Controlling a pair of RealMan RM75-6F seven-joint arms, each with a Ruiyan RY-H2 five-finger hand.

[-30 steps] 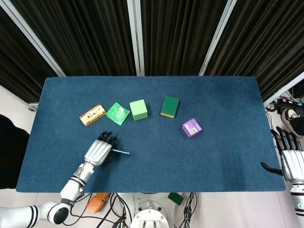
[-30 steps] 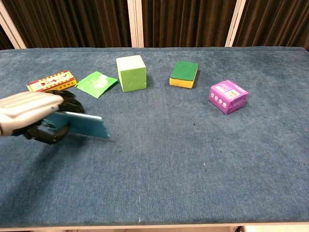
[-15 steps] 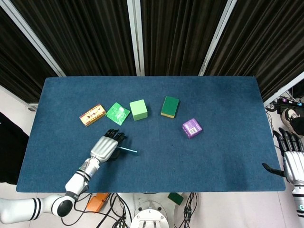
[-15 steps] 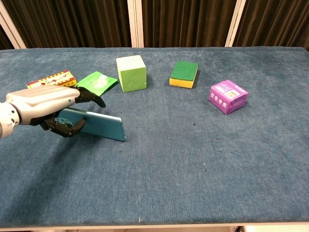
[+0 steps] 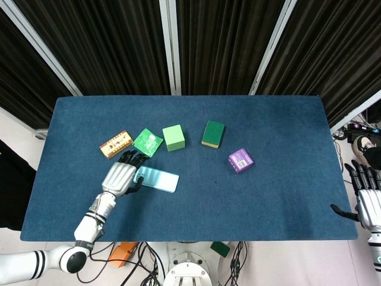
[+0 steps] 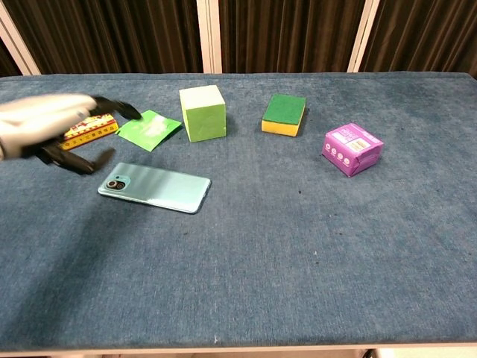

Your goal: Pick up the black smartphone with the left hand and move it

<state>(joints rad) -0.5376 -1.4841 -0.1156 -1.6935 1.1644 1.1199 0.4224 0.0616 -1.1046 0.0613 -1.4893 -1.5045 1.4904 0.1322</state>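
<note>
- The smartphone [image 6: 154, 187] lay flat on the blue table [image 6: 313, 283], back upward with its camera lens toward the robot's left; the visible shell looked pale teal, not black. In the head view the smartphone [image 5: 157, 179] sat at about 8 o'clock from the table's centre.
- The left hand [image 5: 122, 176] was just beside the smartphone's camera end, at its 9 o'clock in the head view. In the chest view the left hand [image 6: 52, 130] appeared blurred, above and apart from the device, fingers spread and holding nothing.
- Step in hand, as a judgement: the phone rested on the cloth with the hand free of it, so this read as the release at the end of the move, or possibly a lost grip; the frames alone could not settle which.
- Next move, as a judgement: if placement was intended, the hand needed only to lift clear without brushing the phone. If a fresh grasp was needed, the fingers would have to get under a thin edge lying flush on soft cloth.
- At 12 o'clock from the phone lay a green packet [image 6: 150, 128]; at 11 o'clock, a red and yellow box [image 6: 88, 127], close to the hand.
- Farther along the row stood a green cube [image 6: 203, 112], a green sponge [image 6: 284, 115] and a purple box [image 6: 352, 149], all well apart from the phone.
- The right hand [image 5: 369, 199] hung off the table's right edge at 4 o'clock, fingers apart and empty.
</note>
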